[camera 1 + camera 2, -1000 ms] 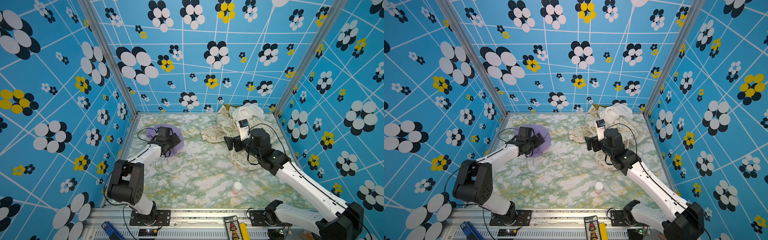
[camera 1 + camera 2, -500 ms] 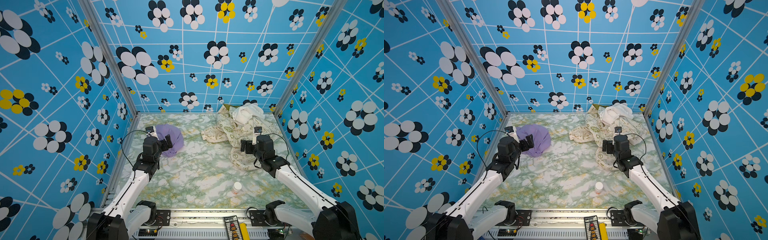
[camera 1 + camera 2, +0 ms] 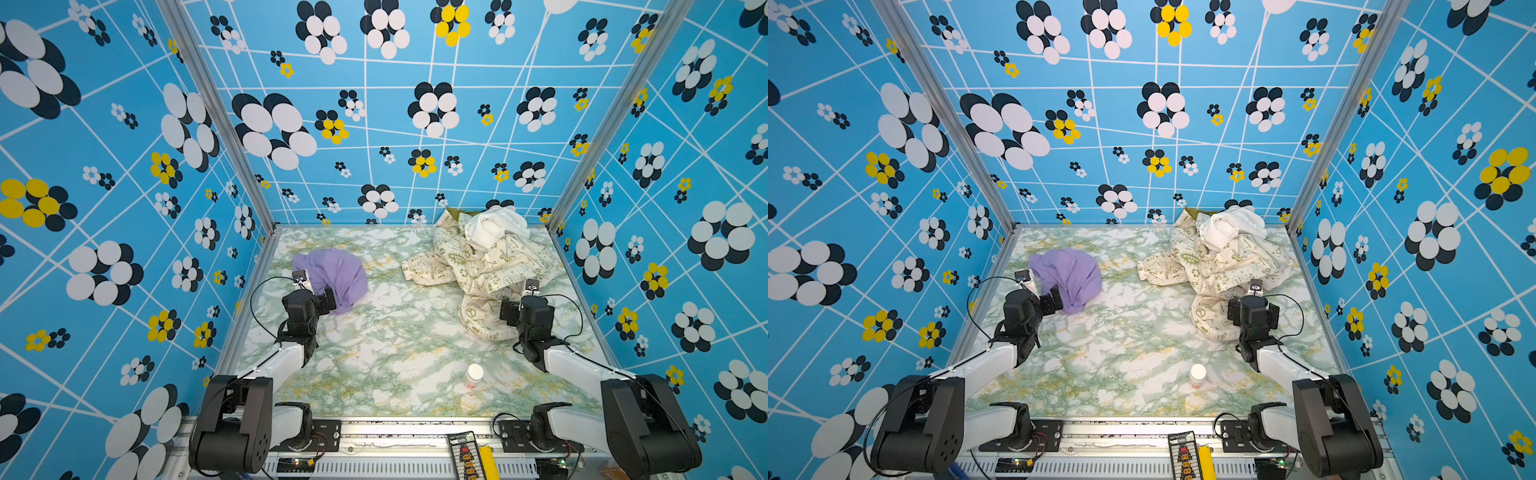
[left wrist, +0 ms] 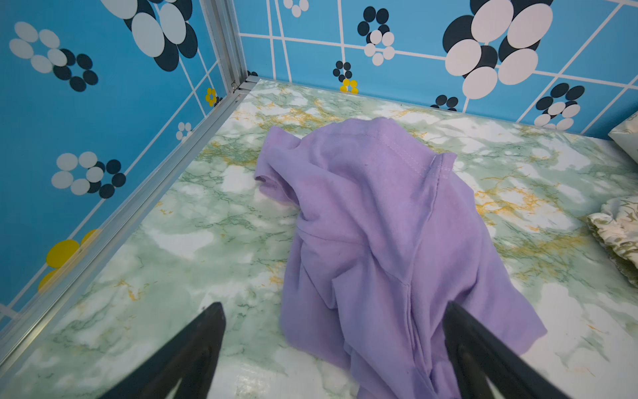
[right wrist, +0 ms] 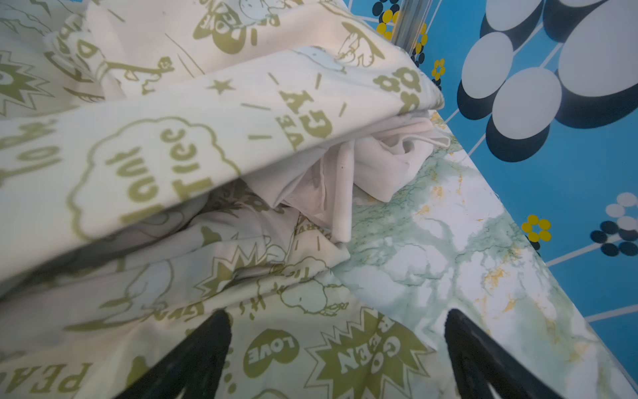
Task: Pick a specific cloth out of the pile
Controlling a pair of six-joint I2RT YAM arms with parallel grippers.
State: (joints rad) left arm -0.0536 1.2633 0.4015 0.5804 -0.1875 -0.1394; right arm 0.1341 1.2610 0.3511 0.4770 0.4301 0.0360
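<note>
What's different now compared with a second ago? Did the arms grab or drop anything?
Both arms drew back toward the front: the left gripper from over the lavender cloth to its near end, the right gripper from the middle of the pile to its near side. Jaws stayed open; nothing grabbed or dropped. Cloth, pile and the small bottle stayed put.

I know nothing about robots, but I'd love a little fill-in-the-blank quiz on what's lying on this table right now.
1. The lone cloth lying apart from the pile is plain ____.
2. The topmost cloth of the pile, at the back, is plain ____.
3. The left fingers stand ____, holding nothing.
4. The small bottle is on the ____ arm's side of the table.

Missing words: purple; white; open; right
</note>
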